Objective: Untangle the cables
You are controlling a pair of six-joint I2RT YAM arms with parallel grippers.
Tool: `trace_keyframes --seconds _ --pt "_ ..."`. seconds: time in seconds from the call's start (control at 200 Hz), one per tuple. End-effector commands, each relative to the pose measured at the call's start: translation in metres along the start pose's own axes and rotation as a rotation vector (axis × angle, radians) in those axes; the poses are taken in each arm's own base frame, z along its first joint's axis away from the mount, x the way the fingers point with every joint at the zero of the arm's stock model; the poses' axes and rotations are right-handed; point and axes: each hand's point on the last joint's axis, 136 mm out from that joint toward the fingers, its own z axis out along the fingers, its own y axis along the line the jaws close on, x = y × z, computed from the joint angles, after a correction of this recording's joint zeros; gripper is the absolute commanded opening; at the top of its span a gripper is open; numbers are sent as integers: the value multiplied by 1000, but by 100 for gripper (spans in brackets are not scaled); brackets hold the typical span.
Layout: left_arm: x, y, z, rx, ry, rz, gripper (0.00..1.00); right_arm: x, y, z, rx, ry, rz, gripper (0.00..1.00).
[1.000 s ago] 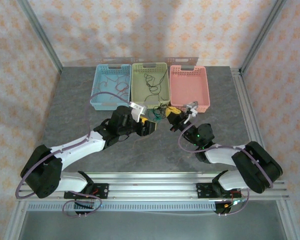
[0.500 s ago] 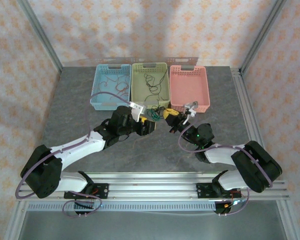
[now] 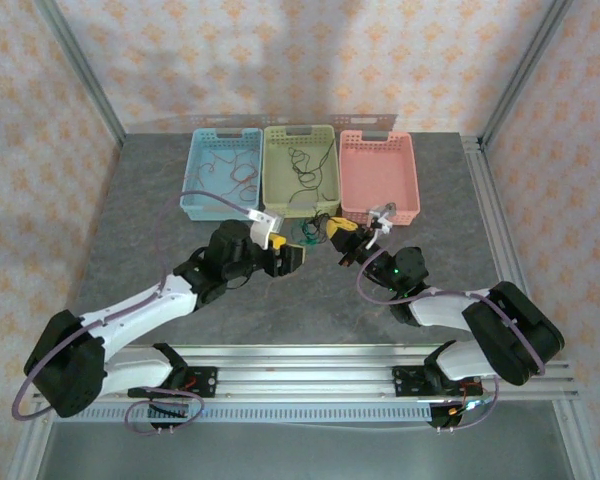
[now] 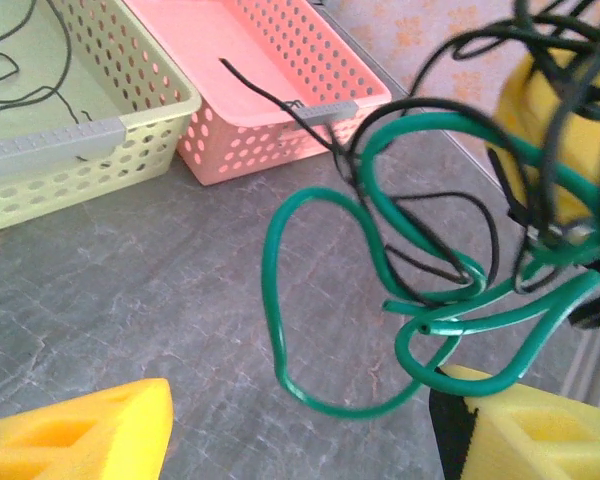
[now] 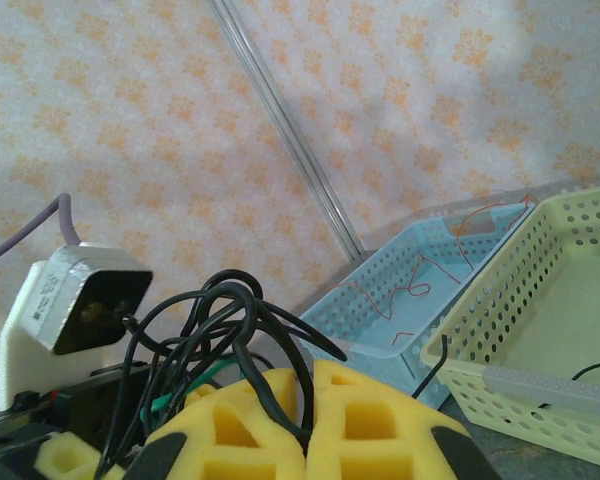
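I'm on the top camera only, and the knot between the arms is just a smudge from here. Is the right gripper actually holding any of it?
Observer: Yes. The right wrist view shows the right gripper shut, with black cables clamped in it.
Operator: And the left one?
Observer: The left gripper is open. A loop of the green cable hangs just beyond its fingertips, not clamped.
Operator: Is the green free of the black?
Observer: No. In the left wrist view the black cables thread through the green cable's loops on the side nearest the right gripper.
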Motion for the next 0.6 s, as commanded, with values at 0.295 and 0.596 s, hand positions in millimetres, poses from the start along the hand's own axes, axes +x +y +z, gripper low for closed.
trace_keyframes --seconds 0.295,0.596 --pt "-19 -13 -38 56 -173 -62 82 -18 18 5 -83 -46 -1 0" --pt "-29 -24 -49 115 -195 -131 87 -15 17 6 -87 -36 -4 0"
